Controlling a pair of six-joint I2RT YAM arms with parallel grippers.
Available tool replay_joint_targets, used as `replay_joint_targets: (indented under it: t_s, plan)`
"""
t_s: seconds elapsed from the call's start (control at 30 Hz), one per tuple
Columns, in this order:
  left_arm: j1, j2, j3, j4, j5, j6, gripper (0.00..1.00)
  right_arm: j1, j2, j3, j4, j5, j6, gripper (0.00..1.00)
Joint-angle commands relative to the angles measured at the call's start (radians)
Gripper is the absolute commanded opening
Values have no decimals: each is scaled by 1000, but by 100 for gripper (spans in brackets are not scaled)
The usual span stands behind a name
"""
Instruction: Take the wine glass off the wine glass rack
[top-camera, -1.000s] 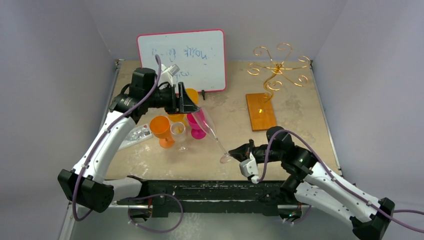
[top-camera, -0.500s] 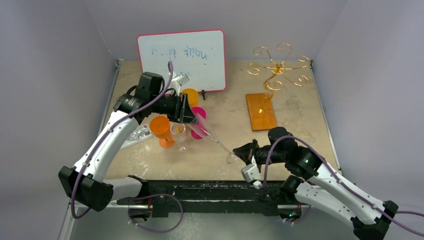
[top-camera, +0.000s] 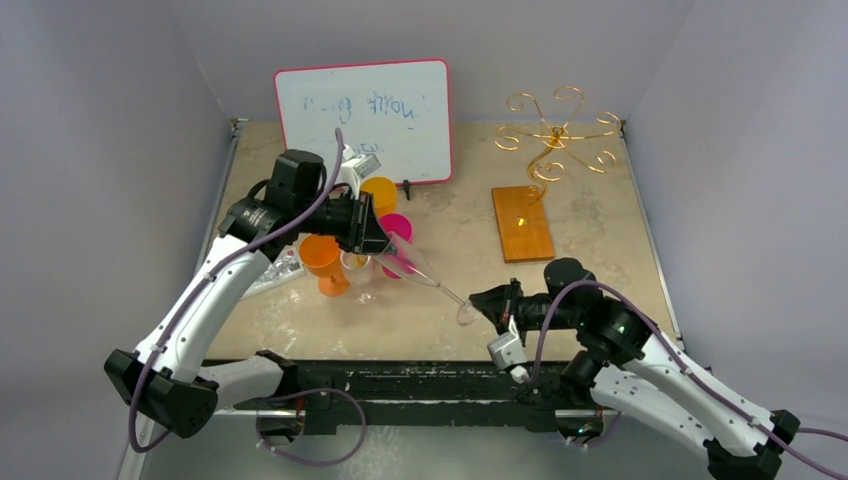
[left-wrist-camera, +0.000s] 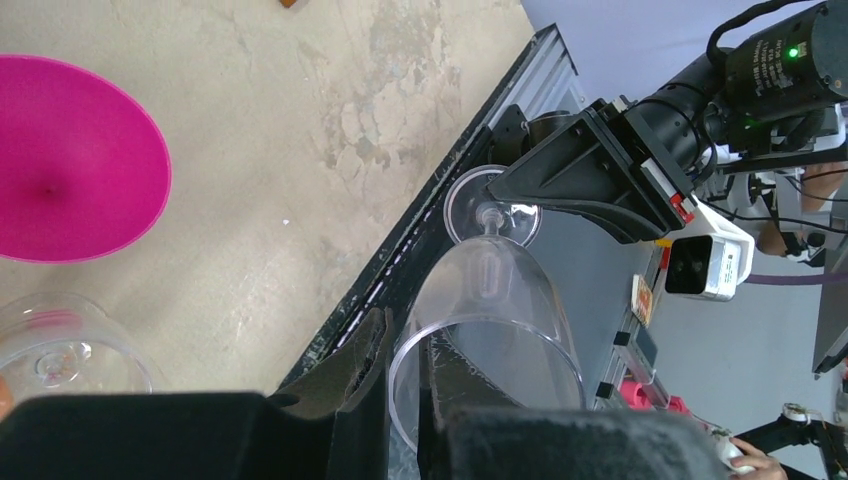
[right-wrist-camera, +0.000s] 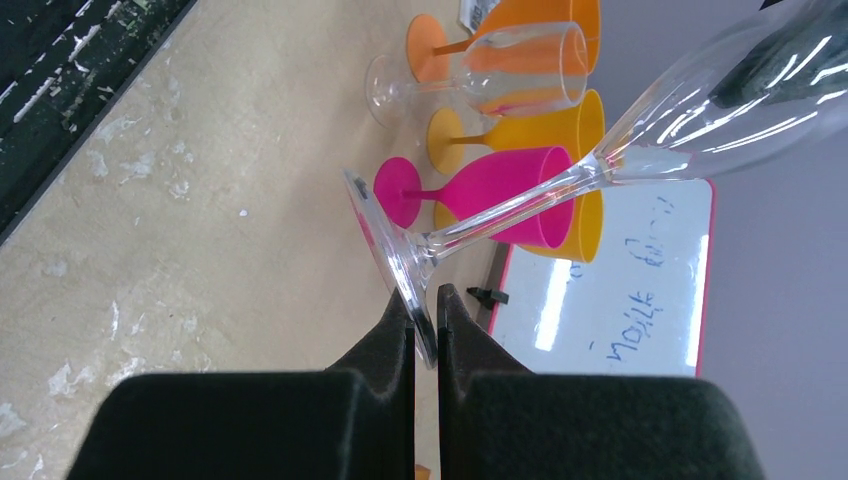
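Note:
A clear wine glass (top-camera: 432, 285) hangs tilted in the air between my two arms, off the gold wire wine glass rack (top-camera: 556, 135), which stands at the back right on its orange-brown base (top-camera: 520, 222). My left gripper (top-camera: 380, 240) is shut on the bowl's rim. In the left wrist view one finger lies inside the wine glass (left-wrist-camera: 500, 310) and one outside, at the left gripper (left-wrist-camera: 410, 322). My right gripper (top-camera: 490, 302) is shut on the foot. The right wrist view shows the right gripper (right-wrist-camera: 425, 300) pinching the disc edge of the wine glass (right-wrist-camera: 680, 130).
Below the held glass stand orange glasses (top-camera: 322, 258), a pink glass (top-camera: 397, 235) and a small clear glass (top-camera: 357, 265). A red-framed whiteboard (top-camera: 365, 118) leans at the back. A clear packet (top-camera: 275, 270) lies by the left arm. The black front rail (top-camera: 420, 380) runs along the near edge.
My left gripper has closed on the bowl's rim. The glass has kept about the same height and tilt. The right arm, still holding the foot, has shifted slightly right and nearer.

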Motion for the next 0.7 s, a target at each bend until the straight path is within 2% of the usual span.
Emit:
replay_joint_targets:
  t_s: [0.0,0.03,0.13,0.27,0.4,0.67]
  plan:
    - [-16,-52,-11,48,1,-13,0,-7,-29,15,165,4,36,0]
    - [-16,-51,-8,49,3,-14,0,-7,-29,15,161,0,36,0]
    - [-16,-46,-2,44,-4,-16,0,-7,-33,12,165,-18,41,11]
    - [-16,-38,-1,39,-12,-18,0,-7,-46,2,178,-35,47,18]
    - [-16,-40,7,26,-32,-16,0,-7,-43,1,180,-59,71,16]
    - [-16,-53,25,17,-37,-11,0,-7,-47,-1,185,-109,90,20]
